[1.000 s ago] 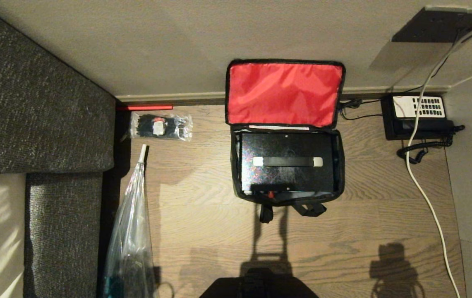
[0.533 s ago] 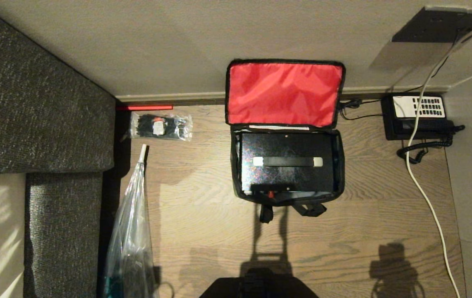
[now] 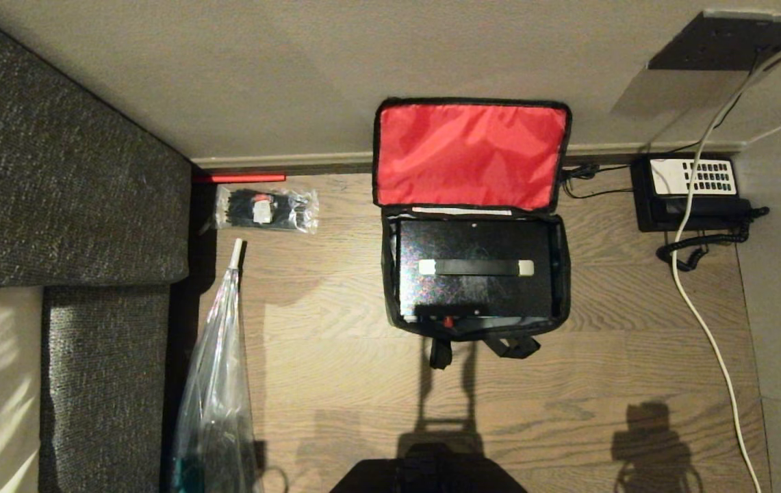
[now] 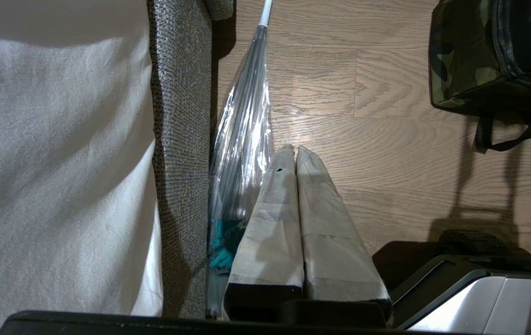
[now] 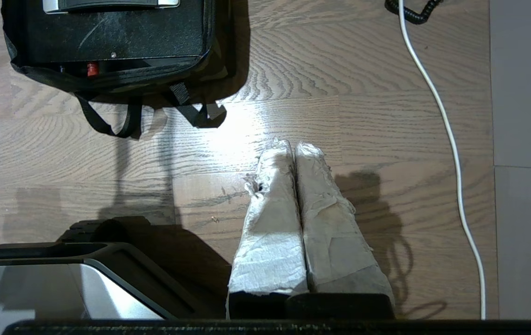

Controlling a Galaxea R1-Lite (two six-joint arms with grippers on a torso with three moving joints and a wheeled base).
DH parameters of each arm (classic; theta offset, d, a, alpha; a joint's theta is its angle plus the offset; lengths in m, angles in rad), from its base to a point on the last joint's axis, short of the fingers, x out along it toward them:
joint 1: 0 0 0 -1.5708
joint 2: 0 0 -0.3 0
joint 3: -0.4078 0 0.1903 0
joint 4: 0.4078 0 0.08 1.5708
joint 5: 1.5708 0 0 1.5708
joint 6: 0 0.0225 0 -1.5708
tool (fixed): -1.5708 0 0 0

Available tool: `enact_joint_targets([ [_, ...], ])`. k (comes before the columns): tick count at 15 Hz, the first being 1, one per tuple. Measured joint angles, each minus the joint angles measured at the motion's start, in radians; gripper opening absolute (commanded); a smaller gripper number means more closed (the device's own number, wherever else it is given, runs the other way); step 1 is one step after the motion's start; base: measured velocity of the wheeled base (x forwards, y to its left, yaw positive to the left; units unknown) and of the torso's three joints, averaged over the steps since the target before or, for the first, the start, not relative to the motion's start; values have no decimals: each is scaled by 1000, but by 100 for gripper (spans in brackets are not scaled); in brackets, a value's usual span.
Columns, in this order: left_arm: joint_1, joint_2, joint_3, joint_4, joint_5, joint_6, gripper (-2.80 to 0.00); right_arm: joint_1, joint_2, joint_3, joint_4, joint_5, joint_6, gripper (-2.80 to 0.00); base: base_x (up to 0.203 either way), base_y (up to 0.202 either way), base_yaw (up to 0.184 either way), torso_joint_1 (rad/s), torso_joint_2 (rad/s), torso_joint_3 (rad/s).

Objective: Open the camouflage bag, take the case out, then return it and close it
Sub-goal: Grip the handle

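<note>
The camouflage bag [image 3: 563,274] stands open on the wood floor by the wall, its red-lined lid [image 3: 469,154] flipped back against the wall. The black case [image 3: 476,274] sits inside it, its handle with pale ends lying flat on top and a small red button at the near edge. Neither arm shows in the head view. My left gripper [image 4: 293,148] hangs shut and empty over the floor beside the sofa, the bag's corner [image 4: 460,56] well off to one side. My right gripper [image 5: 293,144] is shut and empty above bare floor, short of the bag's black straps [image 5: 125,121].
A grey sofa [image 3: 68,205] fills the left side. A folded clear umbrella lies by it, and a small clear packet of black items [image 3: 267,209] lies near the wall. A black telephone [image 3: 691,192] with a white cable [image 3: 705,329] sits at right.
</note>
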Motion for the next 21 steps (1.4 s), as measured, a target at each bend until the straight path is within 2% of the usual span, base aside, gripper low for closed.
enact_joint_targets([
  [5, 0, 0, 0, 0, 1, -1, -280, 0, 0, 0, 0, 0, 0, -280, 0, 0, 0, 0, 0, 0],
  [9, 0, 0, 1, 0, 0, -1, -280, 0, 0, 0, 0, 0, 0, -280, -139, 0, -1, 3, 1, 3],
  [19, 0, 0, 0, 0, 0, 0, -280, 0, 1, 0, 0, 0, 0, -280, 0, 0, 0, 0, 0, 0],
  [21, 0, 0, 0, 0, 0, 1, -280, 0, 1, 0, -2, 7, -31, -280, 0, 0, 0, 0, 0, 0],
])
